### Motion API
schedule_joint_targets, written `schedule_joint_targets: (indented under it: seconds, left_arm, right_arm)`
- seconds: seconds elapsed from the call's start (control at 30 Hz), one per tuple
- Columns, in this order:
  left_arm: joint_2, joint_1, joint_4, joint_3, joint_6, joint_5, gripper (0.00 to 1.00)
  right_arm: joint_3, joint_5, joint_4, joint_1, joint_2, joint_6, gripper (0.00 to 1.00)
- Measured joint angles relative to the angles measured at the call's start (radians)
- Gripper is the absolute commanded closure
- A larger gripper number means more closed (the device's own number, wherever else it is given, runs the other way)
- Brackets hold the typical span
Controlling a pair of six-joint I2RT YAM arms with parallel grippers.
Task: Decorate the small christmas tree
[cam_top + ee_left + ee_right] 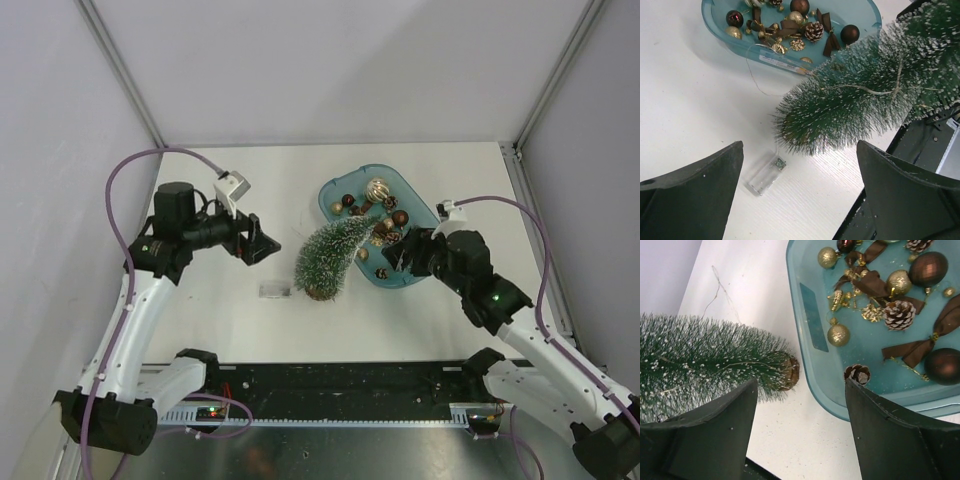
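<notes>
The small christmas tree (330, 255) stands left of the teal tray (326, 205), its tip over the tray's edge in the top view. A thin wire of lights runs through its frosted bristles (865, 100). Its brown wooden base (790, 372) shows in the right wrist view. The tray holds brown and gold baubles, pinecones (898, 315) and brown bows. My left gripper (256, 241) is open and empty, left of the tree. My right gripper (400, 256) is open and empty, over the tray's near edge, right of the tree.
A clear battery box (275, 290) lies on the white table by the tree's base, joined to the light wire; it also shows in the left wrist view (765, 174). The table's black front edge (340, 385) runs near the arm bases.
</notes>
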Motion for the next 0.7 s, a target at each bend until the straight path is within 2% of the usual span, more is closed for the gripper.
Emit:
schedule_joint_targets:
  seconds: [0.2, 0.4, 0.7]
  left_arm:
    - [0.006, 0.004, 0.026, -0.024, -0.023, -0.027, 0.0]
    - [0.06, 0.06, 0.045, -0.028, -0.05, -0.081, 0.0]
    - [0.151, 0.114, 0.049, -0.073, -0.05, -0.171, 0.0]
  right_arm:
    - [0.057, 0.034, -0.031, -0.051, 0.072, -0.024, 0.27]
    - [0.224, 0.077, -0.033, -0.101, 0.379, -0.082, 0.32]
    - [0.253, 0.175, -0.039, -0.109, 0.69, -0.153, 0.35]
